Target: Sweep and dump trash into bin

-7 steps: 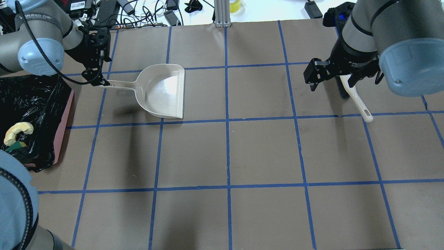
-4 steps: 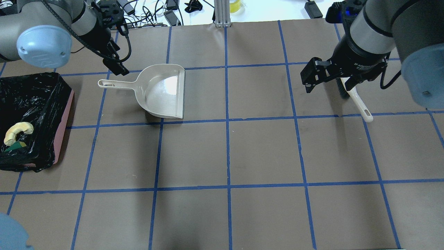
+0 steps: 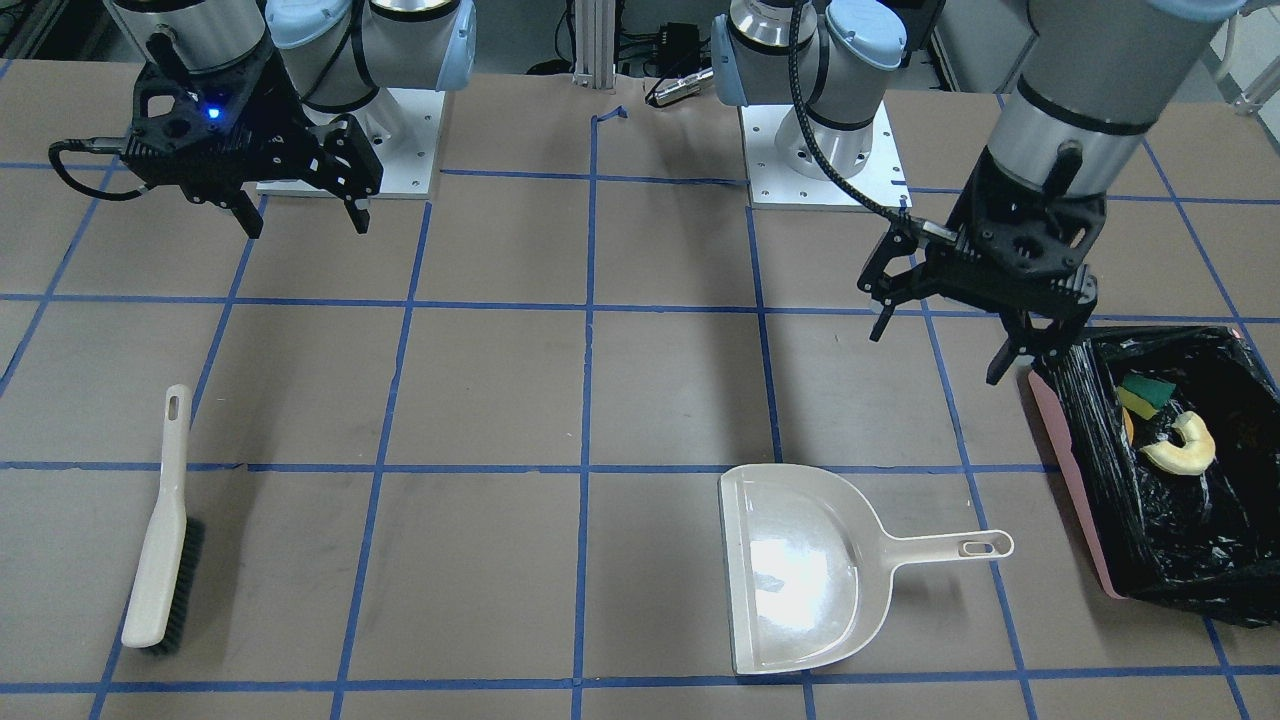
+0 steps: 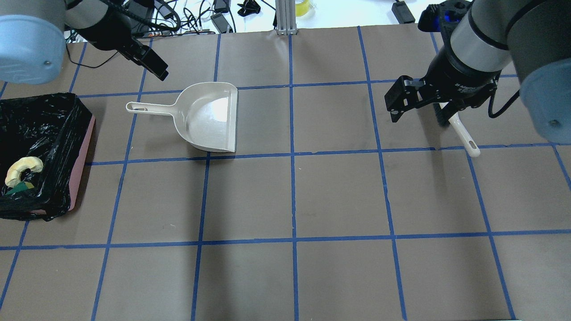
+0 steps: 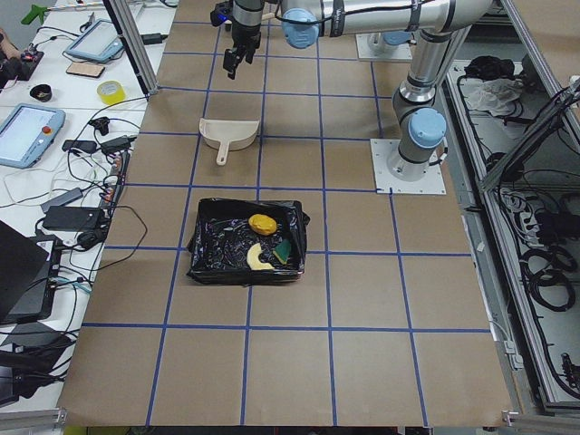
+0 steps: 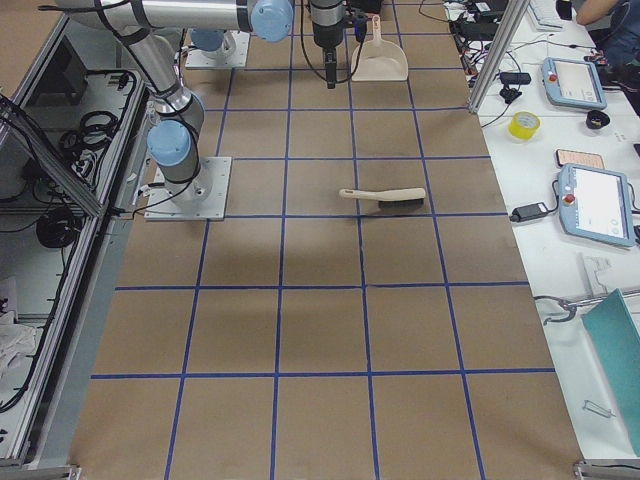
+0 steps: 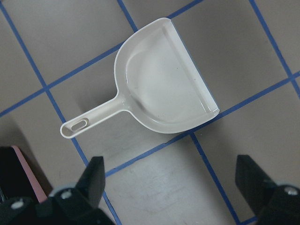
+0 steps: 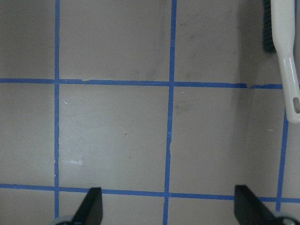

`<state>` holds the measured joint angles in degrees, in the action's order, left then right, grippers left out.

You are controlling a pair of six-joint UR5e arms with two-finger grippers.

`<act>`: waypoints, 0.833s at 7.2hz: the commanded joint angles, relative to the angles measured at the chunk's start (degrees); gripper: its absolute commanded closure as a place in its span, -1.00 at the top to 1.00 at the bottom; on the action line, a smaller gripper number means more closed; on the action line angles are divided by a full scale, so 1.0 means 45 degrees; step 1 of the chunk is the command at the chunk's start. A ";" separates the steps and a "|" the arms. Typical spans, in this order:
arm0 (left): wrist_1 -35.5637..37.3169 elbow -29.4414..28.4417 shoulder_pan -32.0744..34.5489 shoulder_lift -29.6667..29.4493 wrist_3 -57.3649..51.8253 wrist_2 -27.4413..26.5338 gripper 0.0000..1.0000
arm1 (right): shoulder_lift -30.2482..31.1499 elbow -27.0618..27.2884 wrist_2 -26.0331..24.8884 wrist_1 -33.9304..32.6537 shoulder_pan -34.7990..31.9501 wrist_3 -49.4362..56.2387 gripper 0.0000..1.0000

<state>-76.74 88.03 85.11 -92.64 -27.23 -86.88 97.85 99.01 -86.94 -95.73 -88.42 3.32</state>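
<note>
The bin (image 3: 1085, 470), pink-sided with a black bag, holds the trash: a tan croissant piece (image 3: 1180, 445), a yellow-green sponge (image 3: 1145, 395) and, in the exterior left view, a golden-brown lump (image 5: 263, 223). The bin (image 4: 82, 147) lies at the overhead view's left edge. The cream dustpan (image 3: 800, 570) lies flat and empty on the table; it also shows in the left wrist view (image 7: 164, 93). My left gripper (image 3: 940, 350) is open and empty, raised above the table apart from the dustpan. My right gripper (image 3: 305, 225) is open and empty, raised near the cream brush (image 3: 160, 530).
The brush (image 4: 461, 131) lies flat on the table under my right arm, and its handle shows in the right wrist view (image 8: 288, 70). Cables and small devices lie beyond the table's far edge (image 4: 178, 13). Blue tape lines grid the brown table.
My left gripper has risen away from the dustpan handle. The dustpan stays in place. My right arm has shifted only slightly.
</note>
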 commanded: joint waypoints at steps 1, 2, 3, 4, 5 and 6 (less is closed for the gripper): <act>-0.1127 0.0144 0.0012 0.1130 0.3516 -0.0266 1.00 | -0.0006 -0.0010 -0.0173 0.0003 -0.0001 0.0005 1.00; -0.1228 0.0415 0.0012 0.1289 0.4923 -0.0013 1.00 | -0.0006 -0.0010 -0.0173 0.0100 -0.0001 0.0005 1.00; -0.1209 0.0824 0.0012 0.1483 0.5091 0.0009 1.00 | -0.0025 -0.0010 -0.0193 0.0101 -0.0001 0.0005 1.00; -0.1228 0.1060 0.0012 0.1524 0.5093 0.0009 1.00 | -0.0026 -0.0010 -0.0212 0.0101 -0.0001 0.0005 1.00; -0.1229 0.1314 0.0012 0.1602 0.5093 0.0029 1.00 | -0.0026 -0.0010 -0.0232 0.0101 -0.0001 0.0005 1.00; -0.1229 0.1529 0.0012 0.1777 0.4958 0.0048 1.00 | -0.0026 -0.0010 -0.0213 0.0101 -0.0001 0.0005 1.00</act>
<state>-82.25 93.63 85.17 -85.42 -4.57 -86.77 97.74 98.97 -87.91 -95.28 -88.42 3.34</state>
